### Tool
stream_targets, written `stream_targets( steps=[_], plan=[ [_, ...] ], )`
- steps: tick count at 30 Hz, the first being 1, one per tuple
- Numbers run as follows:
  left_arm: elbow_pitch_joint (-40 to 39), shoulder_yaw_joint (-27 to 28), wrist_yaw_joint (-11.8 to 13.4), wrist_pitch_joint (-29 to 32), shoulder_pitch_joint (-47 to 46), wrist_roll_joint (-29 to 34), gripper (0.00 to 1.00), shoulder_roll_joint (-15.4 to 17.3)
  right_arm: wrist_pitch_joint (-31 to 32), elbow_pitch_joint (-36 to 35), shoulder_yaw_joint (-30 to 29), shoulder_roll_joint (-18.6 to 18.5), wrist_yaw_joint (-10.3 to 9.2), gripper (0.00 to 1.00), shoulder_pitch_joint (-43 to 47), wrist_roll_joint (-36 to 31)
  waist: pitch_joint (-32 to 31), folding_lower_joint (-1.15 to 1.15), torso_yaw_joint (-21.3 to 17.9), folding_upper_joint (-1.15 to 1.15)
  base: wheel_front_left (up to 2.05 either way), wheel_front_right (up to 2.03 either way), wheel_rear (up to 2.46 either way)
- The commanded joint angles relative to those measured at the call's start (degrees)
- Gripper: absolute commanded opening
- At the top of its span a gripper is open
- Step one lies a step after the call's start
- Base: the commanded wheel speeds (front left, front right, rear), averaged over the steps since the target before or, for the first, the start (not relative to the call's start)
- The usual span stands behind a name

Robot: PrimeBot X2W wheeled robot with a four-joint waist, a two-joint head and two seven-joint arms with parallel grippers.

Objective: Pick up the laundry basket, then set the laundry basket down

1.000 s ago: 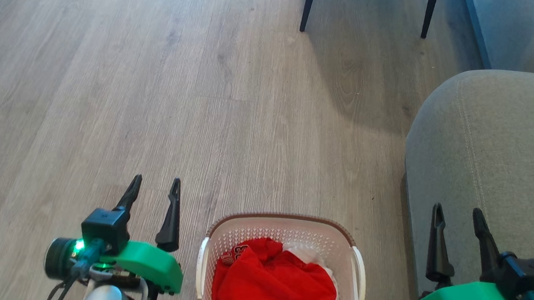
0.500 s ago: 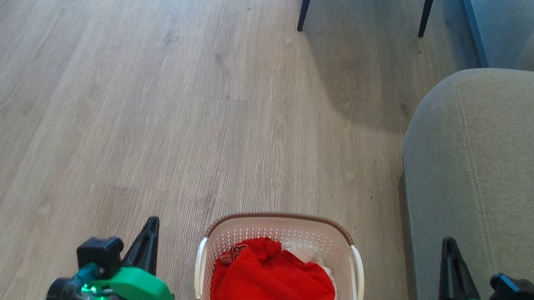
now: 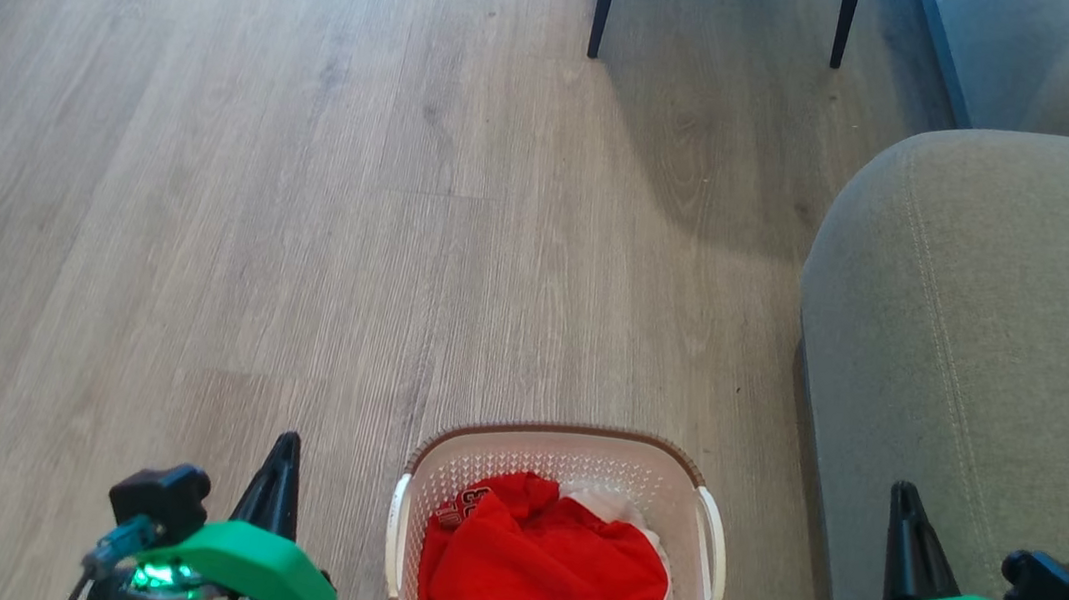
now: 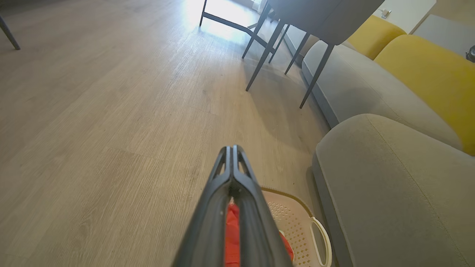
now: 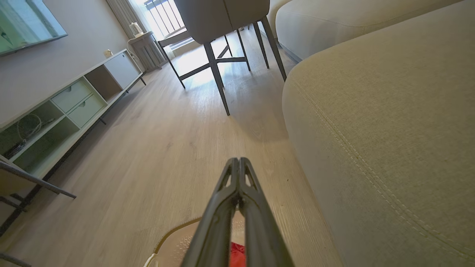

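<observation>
Holding red-and-white clothes (image 3: 542, 583), the laundry basket (image 3: 564, 432) between left gripper (image 3: 286, 440) and right gripper (image 3: 903, 491), both jaws pinched together.

Laundry basket (image 3: 566, 467) btm cut off.

Bright daylight, soft shadows, wide-angle distortion

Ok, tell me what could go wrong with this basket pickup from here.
1. Both the left gripper and right gripper are shut with nothing held; reaching for the handles like that would likely shove the basket rather than grip it.
2. The sofa sits close beside the basket's right side, so the right gripper may bump it.
3. An uneven two-arm lift could tip the clothes out.
</observation>
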Motion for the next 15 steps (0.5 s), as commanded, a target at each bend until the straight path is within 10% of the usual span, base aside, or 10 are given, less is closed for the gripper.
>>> stream_targets(
  steps=[1, 15],
  plan=[
    [-1.89, 1.3, -0.49, 0.5, -3.38, -1.92, 0.0, 0.53, 0.43, -1.54, -0.36, -0.75, 0.08, 0.0, -3.24, 2.05, 0.04, 0.0, -0.08, 0.0, 0.0, 0.0, 0.0],
    [-2.05, 3.31, -1.75, 2.37, -3.98, -10.27, 0.0, 0.8, 2.39, -0.89, -0.97, -1.0, 0.12, 0.0, -4.21, 10.45, 0.26, 0.0, -0.61, 0.0, 0.0, 0.0, 0.0]
  ],
)
